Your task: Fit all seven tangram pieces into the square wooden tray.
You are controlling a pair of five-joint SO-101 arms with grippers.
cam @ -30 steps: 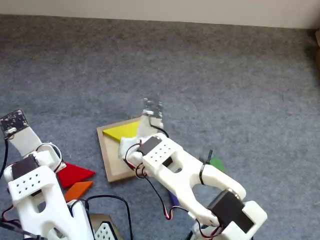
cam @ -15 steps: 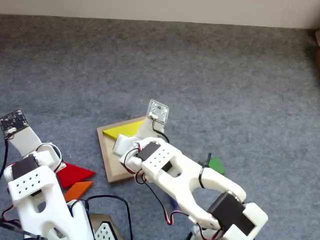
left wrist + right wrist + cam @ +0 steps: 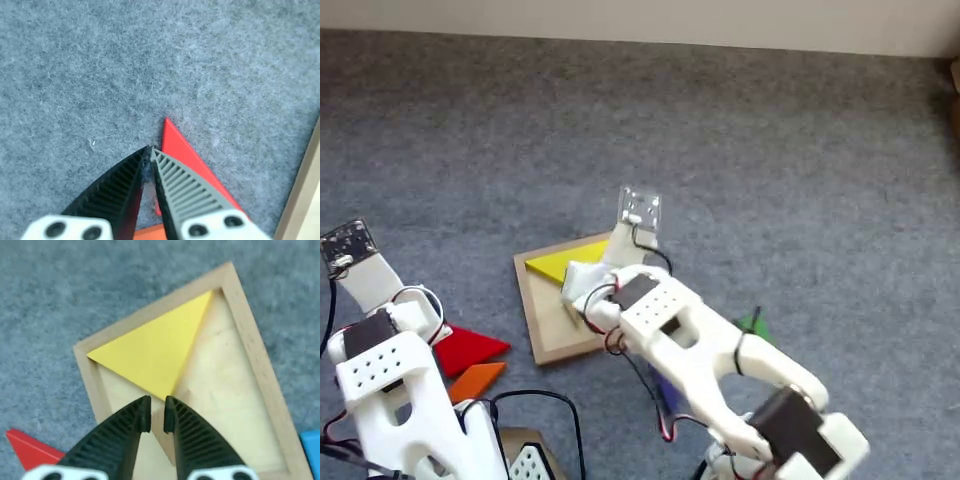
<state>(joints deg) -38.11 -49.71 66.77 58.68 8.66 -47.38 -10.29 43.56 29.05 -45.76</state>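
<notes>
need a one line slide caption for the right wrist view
Right gripper, jaws slightly apart, hovers over the tray at the tip of the yellow triangle lying in it.

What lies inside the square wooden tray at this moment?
A yellow triangle sits in one corner of the wooden tray, along the rim. Bare wood shows beside it. The right gripper covers part of the floor, so that part cannot be judged.
</notes>
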